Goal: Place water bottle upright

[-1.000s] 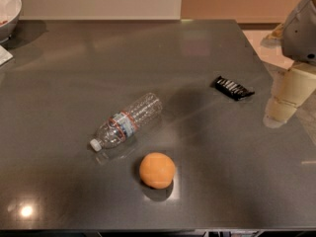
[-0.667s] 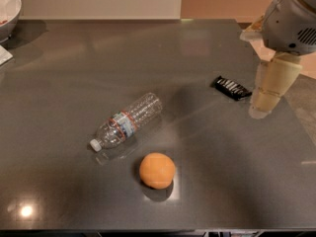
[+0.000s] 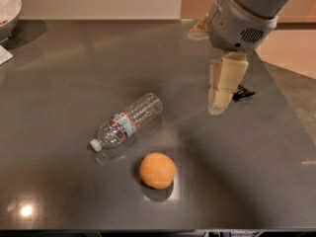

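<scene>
- The gripper (image 3: 220, 100) hangs near the right edge, holding nothing; how wide it is open I cannot tell.
- The bottle (image 3: 127, 121) lies on its side mid-worktop, cap toward the front-left corner.
- A ball (image 3: 157, 170) sits near it, frontward.

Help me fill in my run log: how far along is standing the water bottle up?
Done: nothing yet. The water bottle lies on its side on the table, cap toward the near left, close to the orange ball. In hand: the gripper hangs over the table, right of the bottle in the camera view and apart from it. Left: reach the bottle, grasp it and set it upright.
</scene>
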`<state>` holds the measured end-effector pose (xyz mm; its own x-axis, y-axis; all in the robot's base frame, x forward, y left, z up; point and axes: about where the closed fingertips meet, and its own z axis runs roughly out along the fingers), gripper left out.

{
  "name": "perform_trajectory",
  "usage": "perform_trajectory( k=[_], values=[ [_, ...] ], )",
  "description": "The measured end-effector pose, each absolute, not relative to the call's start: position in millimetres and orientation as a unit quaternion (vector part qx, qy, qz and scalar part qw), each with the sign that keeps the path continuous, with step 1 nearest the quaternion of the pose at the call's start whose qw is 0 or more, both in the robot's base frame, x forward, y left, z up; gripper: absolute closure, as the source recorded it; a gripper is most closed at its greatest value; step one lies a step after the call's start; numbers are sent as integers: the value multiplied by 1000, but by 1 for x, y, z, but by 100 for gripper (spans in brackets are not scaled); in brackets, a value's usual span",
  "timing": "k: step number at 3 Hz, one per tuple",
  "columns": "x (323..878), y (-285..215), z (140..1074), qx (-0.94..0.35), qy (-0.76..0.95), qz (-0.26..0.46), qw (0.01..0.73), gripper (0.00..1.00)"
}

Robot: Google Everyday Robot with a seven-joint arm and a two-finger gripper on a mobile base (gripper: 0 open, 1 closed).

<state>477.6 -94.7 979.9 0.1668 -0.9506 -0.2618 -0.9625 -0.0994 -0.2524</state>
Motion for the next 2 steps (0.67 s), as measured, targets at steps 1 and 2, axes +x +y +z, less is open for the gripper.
perform_trajectory(
  k=[1,2],
  values=[
    [478,-50,963,-788,592,19,169,0],
    [478,-15,948,-822,548,21,154,0]
  ],
)
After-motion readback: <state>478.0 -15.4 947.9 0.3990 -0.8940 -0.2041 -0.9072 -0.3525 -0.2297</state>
